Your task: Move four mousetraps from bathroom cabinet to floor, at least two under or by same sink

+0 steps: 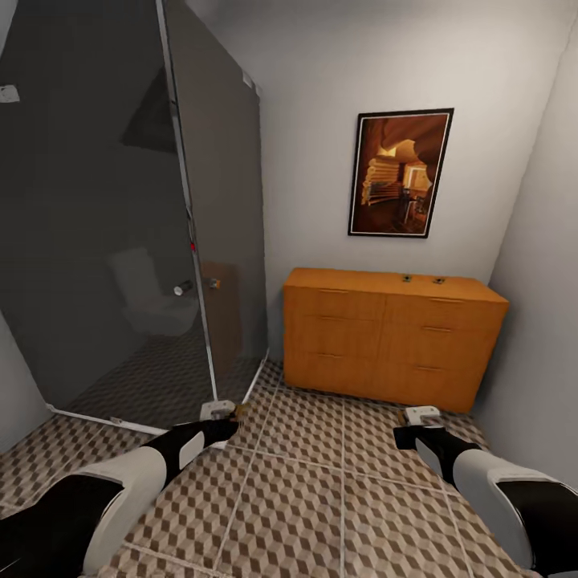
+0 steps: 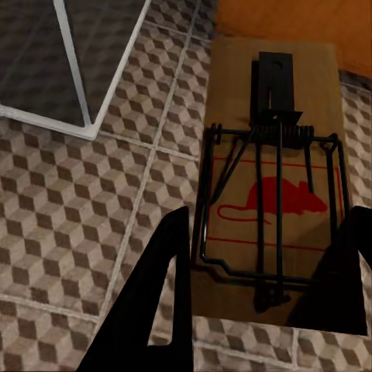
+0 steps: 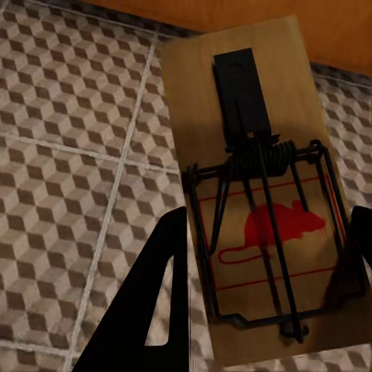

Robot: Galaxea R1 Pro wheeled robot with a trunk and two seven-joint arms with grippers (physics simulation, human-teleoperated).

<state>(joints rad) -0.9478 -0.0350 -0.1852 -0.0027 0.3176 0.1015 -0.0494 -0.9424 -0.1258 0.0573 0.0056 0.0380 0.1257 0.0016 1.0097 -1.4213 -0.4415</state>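
Two mousetraps [image 1: 408, 278] [image 1: 439, 281] lie on top of the orange-brown cabinet [image 1: 385, 337] against the back wall. In the left wrist view a wooden mousetrap [image 2: 271, 194] with a red mouse print sits between the dark fingers [image 2: 159, 302], with my left gripper [image 2: 260, 298] shut on it above the bathroom floor [image 2: 70, 194]. My right gripper [image 3: 263, 302] is shut on another mousetrap [image 3: 256, 178]. In the head view both grippers [image 1: 229, 416] [image 1: 416, 417] hover low over the bathroom floor [image 1: 321, 498] in front of the cabinet. The sink is out of view.
A dark glass shower enclosure [image 1: 120, 241] with a metal frame fills the left side, its corner base [image 1: 215, 411] beside my left gripper. A framed picture [image 1: 400, 172] hangs above the cabinet. A grey wall [image 1: 538, 321] closes the right side.
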